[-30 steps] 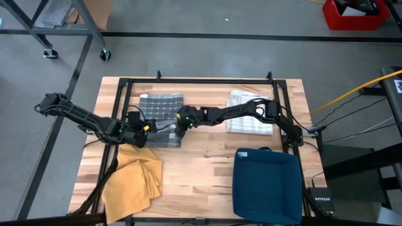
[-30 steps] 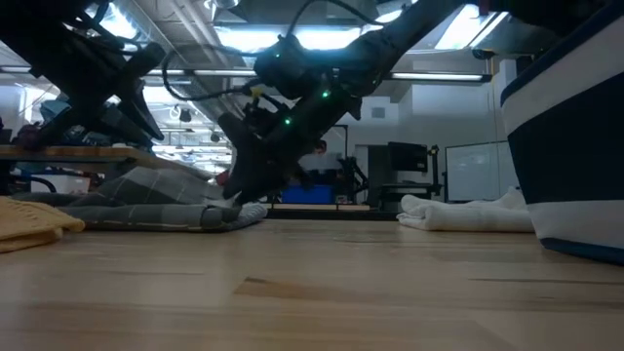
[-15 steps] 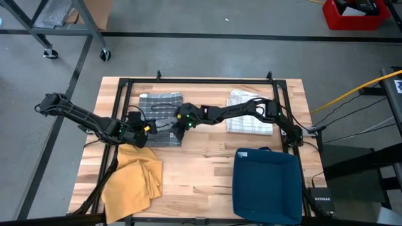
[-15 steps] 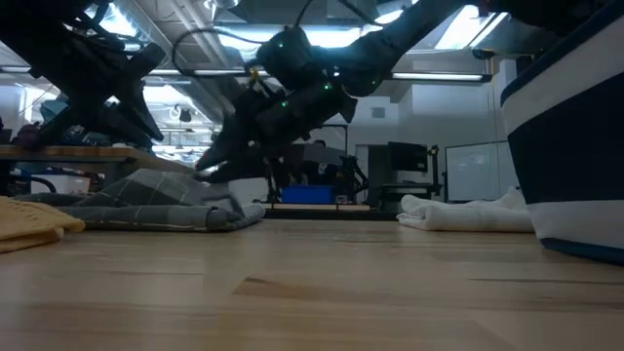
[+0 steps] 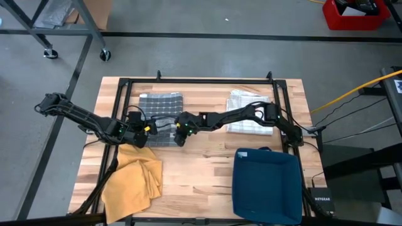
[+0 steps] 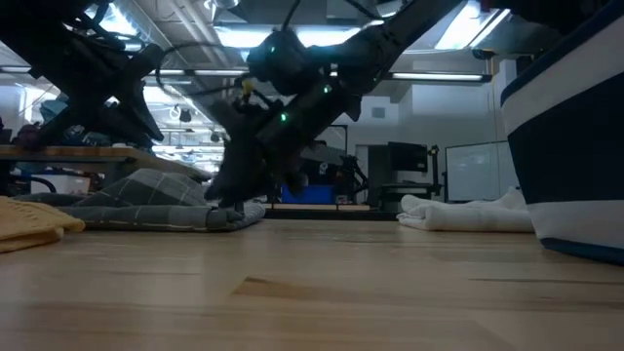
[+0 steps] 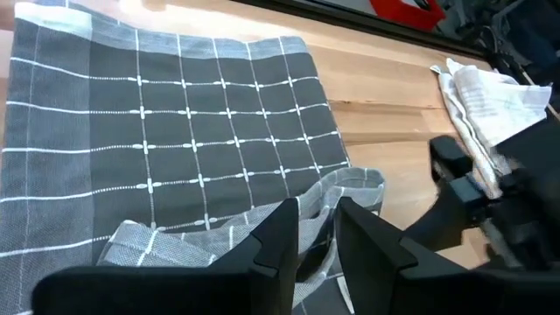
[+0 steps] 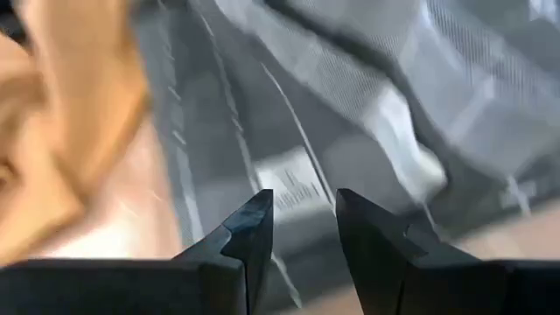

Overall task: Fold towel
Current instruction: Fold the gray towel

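Two grippers work the grey checked towel (image 5: 160, 116), which lies left of centre in the high view. Left gripper (image 5: 146, 129) sits at its left edge, fingers (image 7: 271, 249) narrowly parted around a bunched fold. Right gripper (image 5: 179, 132) is at the lower right corner, fingers (image 8: 249, 236) apart; whether they hold cloth, I cannot tell. Yellow cloth (image 5: 132, 179), white towel (image 5: 248, 119) and blue bin (image 5: 267, 185) lie aside.

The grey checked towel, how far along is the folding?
Partly done, it seems. The grey checked towel lies flat, with loose folds bunched across its middle. Both grippers are at the towel: the left gripper and the right gripper, its fingers apart over the cloth. Squaring a neat fold is left. The yellow cloth lies crumpled.
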{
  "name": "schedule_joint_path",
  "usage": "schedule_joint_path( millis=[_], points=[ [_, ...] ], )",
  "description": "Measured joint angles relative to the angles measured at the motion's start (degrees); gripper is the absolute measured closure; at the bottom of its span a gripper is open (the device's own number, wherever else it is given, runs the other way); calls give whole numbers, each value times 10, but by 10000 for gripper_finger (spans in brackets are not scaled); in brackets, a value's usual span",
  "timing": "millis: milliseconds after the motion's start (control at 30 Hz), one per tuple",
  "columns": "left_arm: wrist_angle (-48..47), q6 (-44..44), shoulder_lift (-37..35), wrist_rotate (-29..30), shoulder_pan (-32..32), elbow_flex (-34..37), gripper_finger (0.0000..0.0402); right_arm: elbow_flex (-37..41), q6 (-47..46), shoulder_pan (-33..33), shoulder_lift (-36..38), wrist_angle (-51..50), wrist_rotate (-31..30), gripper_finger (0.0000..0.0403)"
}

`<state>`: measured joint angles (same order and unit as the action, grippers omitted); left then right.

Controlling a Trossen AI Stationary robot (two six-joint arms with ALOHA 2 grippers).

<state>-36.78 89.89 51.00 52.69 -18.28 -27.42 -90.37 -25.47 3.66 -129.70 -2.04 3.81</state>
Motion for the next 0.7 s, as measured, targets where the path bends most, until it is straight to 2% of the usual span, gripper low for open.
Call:
schedule_joint_path(
  millis=[200,367,433,567,700],
  points=[
    [0,-3,0,0,0,0,331,-1,-41,1,-18,-27,-12,272],
    [0,-3,0,0,0,0,331,-2,-76,1,-16,-38,9,272],
    [0,-3,0,0,0,0,331,-2,-96,2,-12,-54,35,272],
    [0,-3,0,0,0,0,331,-2,-106,0,0,-107,84,272],
    [-1,-19,0,-1,0,0,331,-2,-106,-3,16,-210,93,272]
  ],
)
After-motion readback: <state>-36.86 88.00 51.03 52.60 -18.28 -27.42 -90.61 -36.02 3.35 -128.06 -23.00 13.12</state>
